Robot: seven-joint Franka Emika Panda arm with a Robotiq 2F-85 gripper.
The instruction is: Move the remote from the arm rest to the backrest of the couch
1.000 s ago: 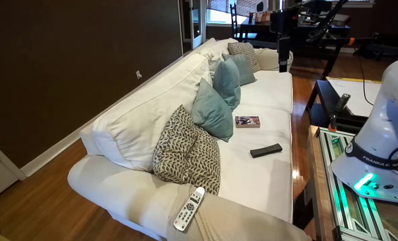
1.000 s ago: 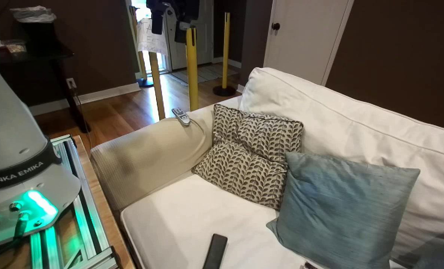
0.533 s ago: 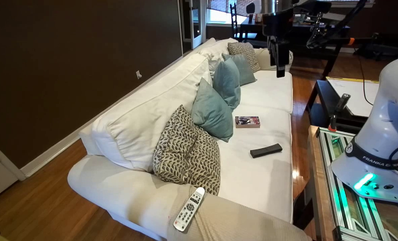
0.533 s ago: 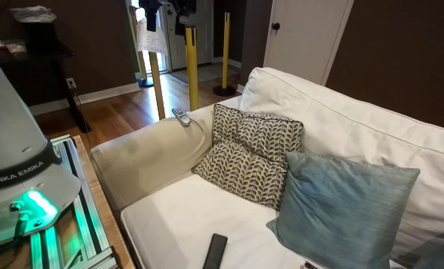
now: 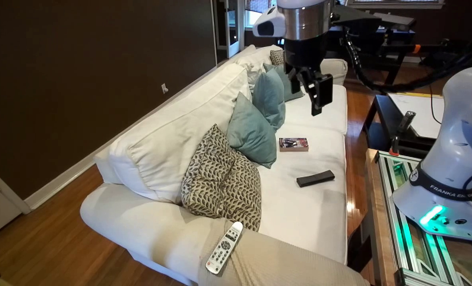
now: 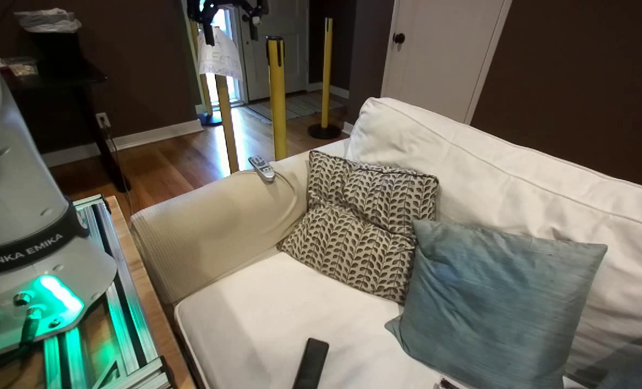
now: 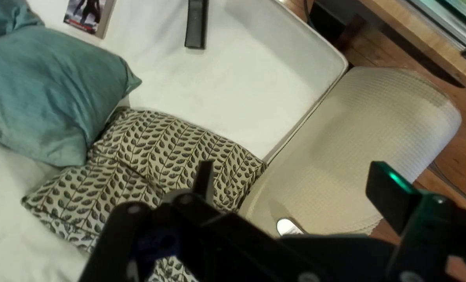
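In an exterior view, at the left, the long, cream-white, loosely cushioned fabric backrest (image 5: pixel 188 107) of the cream-white couch (image 5: pixel 291 222) lies at 9 o'clock from the black, two-fingered gripper (image 5: pixel 306 100). Below the backrest, the fat, rounded, cream-white upholstered arm rest (image 5: pixel 156 226) spans roughly 8 round to 6 o'clock from the gripper. On top of it lies the slim, oblong, silver-grey remote (image 5: pixel 224 249) with rows of small dark buttons, at 7 o'clock from the gripper and well apart from it, its upper end aimed at 1 o'clock. At the remote's 12 o'clock, a leaf-patterned, black-and-beige fabric pillow (image 5: pixel 220 182) stands tilted; at that pillow's 1 o'clock leans a teal fabric pillow (image 5: pixel 253 135). Farther right on the couch lie a thick, rectangular book (image 5: pixel 294 144) and, at its 5 o'clock, an oblong black remote (image 5: pixel 315 179). The gripper hangs in the air, its fingers (image 7: pixel 391 196) parted wide. In the wrist view, the silver-grey remote's rounded end shows at 6 o'clock from the gap between the fingertips; the rest is hidden. Farthest right, the white, rounded robot base (image 5: pixel 442 206) glows green at 4 o'clock from the gripper.
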